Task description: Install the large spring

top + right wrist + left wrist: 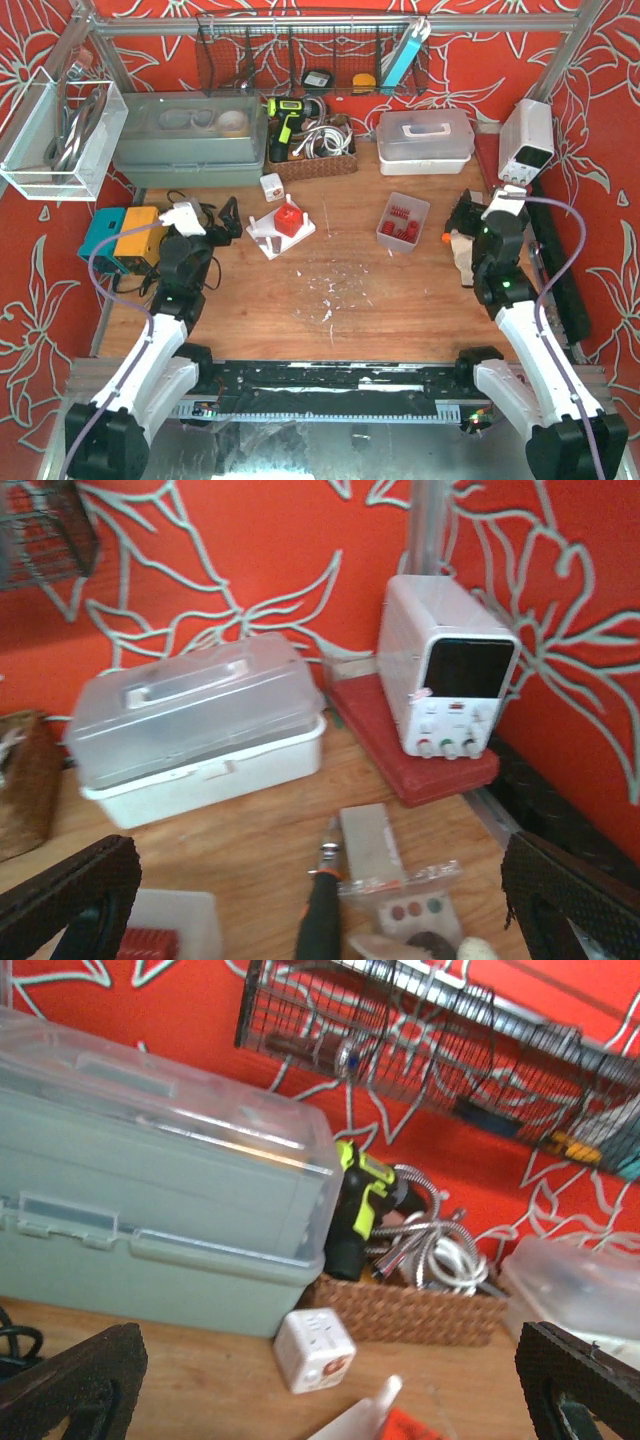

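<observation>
A red fixture [289, 218] stands on a small white base plate [268, 238] at the middle left of the table. Its corner shows at the bottom of the left wrist view [400, 1426]. A clear tub of red springs [403, 222] sits right of centre; its edge shows in the right wrist view [150, 942]. My left gripper [222, 225] is open and empty, left of the plate. My right gripper [464, 216] is open and empty, right of the tub. In both wrist views the black fingers [75, 1380] [65, 895] stand wide apart.
A white cube [313, 1350] lies behind the plate, near a green toolbox [190, 140] and a wicker basket [315, 150] with a drill. A white lidded box [200, 730], a power supply [445, 680], a screwdriver [322, 930] and a clear plastic bag of small parts lie by the right gripper.
</observation>
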